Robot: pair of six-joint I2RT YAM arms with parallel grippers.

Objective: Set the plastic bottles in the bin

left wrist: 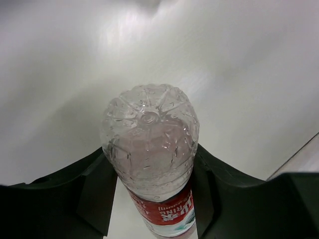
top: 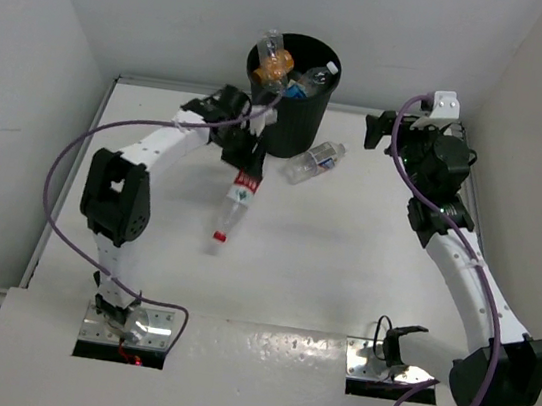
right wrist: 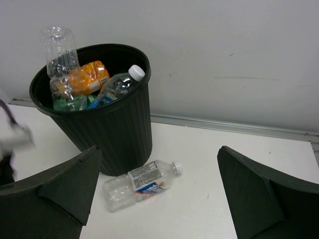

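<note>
A clear bottle with a red label [top: 241,194] and a red cap hangs above the table, cap toward the arms. My left gripper [top: 245,162] is shut on its base end. In the left wrist view both pads press the sides of that bottle [left wrist: 149,144], held by the left gripper [left wrist: 153,199]. The black bin [top: 291,120] stands at the back and holds several bottles, one clear one [top: 269,56] sticking up. A second clear bottle with a blue-and-white label [top: 315,162] lies right of the bin. My right gripper [top: 372,132] hangs open to the right of that bottle [right wrist: 142,181] and the bin [right wrist: 122,132].
White walls close the table in at the back and on both sides. A metal strip [right wrist: 224,127] runs along the foot of the back wall. Purple cables [top: 60,158] loop off both arms. Two metal mount plates [top: 370,360] sit at the near edge.
</note>
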